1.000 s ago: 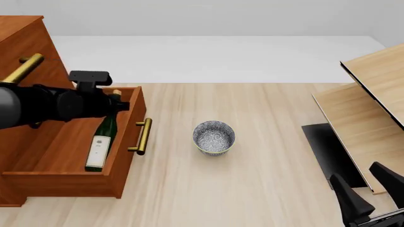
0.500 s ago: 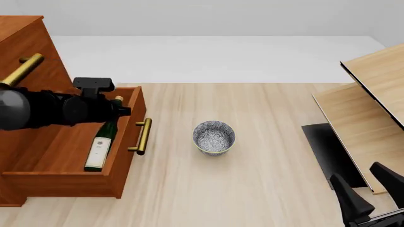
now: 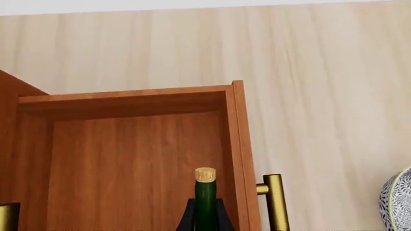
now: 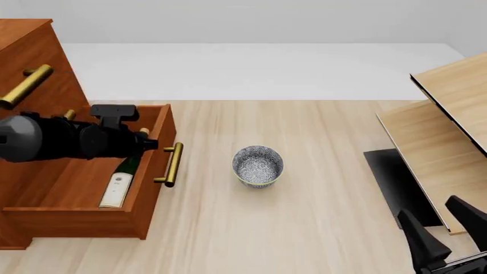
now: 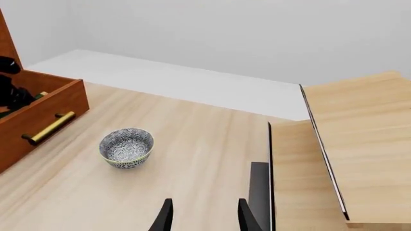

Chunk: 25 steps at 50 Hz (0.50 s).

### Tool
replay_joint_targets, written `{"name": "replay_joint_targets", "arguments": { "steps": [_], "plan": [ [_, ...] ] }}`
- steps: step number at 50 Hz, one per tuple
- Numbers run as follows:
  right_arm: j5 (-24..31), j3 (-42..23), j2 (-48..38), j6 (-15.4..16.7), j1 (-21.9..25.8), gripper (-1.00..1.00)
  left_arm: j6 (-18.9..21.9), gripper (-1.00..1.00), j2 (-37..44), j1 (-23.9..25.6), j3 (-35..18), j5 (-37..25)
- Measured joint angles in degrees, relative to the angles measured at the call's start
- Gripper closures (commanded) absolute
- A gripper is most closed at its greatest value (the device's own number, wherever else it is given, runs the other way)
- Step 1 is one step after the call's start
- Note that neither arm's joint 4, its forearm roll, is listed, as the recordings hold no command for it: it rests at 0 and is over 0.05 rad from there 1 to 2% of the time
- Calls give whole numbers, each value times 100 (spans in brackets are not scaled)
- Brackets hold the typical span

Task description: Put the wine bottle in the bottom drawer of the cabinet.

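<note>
Gripping the wine bottle (image 4: 122, 178) by its neck, the left end effector (image 3: 205, 219) hovers inside the bottom drawer (image 4: 148, 194) (right end effector (image 5: 201, 217) open, empty).

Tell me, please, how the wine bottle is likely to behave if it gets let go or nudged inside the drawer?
The wine bottle looks like smooth glass, so probably rigid, slippery and breakable. Being round and lying slanted in the bottom drawer, it may roll until a drawer wall stops it.

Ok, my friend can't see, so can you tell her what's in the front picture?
A green wine bottle lies inside the cabinet's pulled-out bottom drawer, with the black left arm's gripper at its neck. A patterned bowl sits on the wooden table, and the right gripper waits at the corner.
</note>
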State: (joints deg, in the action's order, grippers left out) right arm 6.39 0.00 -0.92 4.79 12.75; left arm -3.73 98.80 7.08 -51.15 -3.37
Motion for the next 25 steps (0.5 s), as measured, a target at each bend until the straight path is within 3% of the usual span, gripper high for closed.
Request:
{"name": "replay_joint_targets", "arguments": {
  "steps": [25],
  "plan": [
    [-6, 0, -10, -5, 11, -100, 48, 100, 10, -25, 39, -21]
  ]
}}
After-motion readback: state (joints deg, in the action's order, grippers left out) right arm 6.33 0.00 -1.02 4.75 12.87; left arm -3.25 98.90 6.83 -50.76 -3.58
